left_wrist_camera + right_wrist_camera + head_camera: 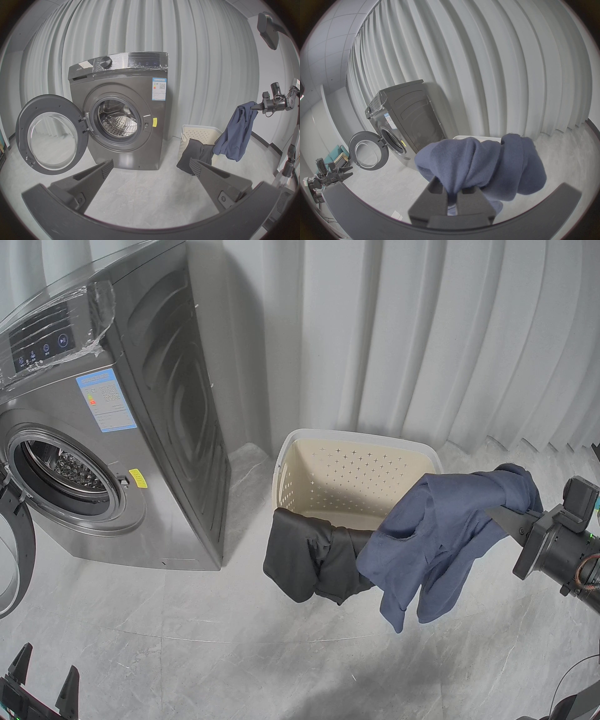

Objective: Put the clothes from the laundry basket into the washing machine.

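The grey washing machine stands at the left with its round door swung open and the drum bare. To its right sits the cream laundry basket, a black garment draped over its front rim. My right gripper is shut on a blue garment and holds it in the air above the basket's right front corner. The cloth hangs down in folds over the fingers. My left gripper is open low at the front left, its fingers apart and facing the machine.
White pleated curtains run along the back wall. Pale marble floor lies open between the machine, the basket and me. The swung-out door juts into the space at the far left.
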You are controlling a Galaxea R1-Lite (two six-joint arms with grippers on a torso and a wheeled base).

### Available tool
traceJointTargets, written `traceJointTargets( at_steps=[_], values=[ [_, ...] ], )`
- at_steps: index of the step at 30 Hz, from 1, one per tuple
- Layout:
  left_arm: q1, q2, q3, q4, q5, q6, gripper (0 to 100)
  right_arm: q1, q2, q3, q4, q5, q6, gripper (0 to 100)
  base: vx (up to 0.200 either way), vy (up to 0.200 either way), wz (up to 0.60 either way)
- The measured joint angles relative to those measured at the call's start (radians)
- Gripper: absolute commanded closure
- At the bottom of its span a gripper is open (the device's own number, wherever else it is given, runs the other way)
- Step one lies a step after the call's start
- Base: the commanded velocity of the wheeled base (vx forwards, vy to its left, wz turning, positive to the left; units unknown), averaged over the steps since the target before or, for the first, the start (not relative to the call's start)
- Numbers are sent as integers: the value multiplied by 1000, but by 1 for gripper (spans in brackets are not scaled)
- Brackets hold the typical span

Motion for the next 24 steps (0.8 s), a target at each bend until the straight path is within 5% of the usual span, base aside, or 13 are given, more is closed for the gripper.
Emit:
traceJointTargets(
  at_steps=[7, 16, 24],
  values=[
    [-1, 0, 0, 0, 0, 0, 0, 1, 1, -4, 0, 4, 1, 100, 0, 200, 0],
    [-1, 0, 0, 0, 2, 0, 0, 0, 2, -8, -4, 21, 1, 100, 0, 0, 0],
    [0, 0, 0, 0, 2, -3, 0, -1, 2, -7, -4, 23, 1, 100, -150, 0, 0]
  ],
)
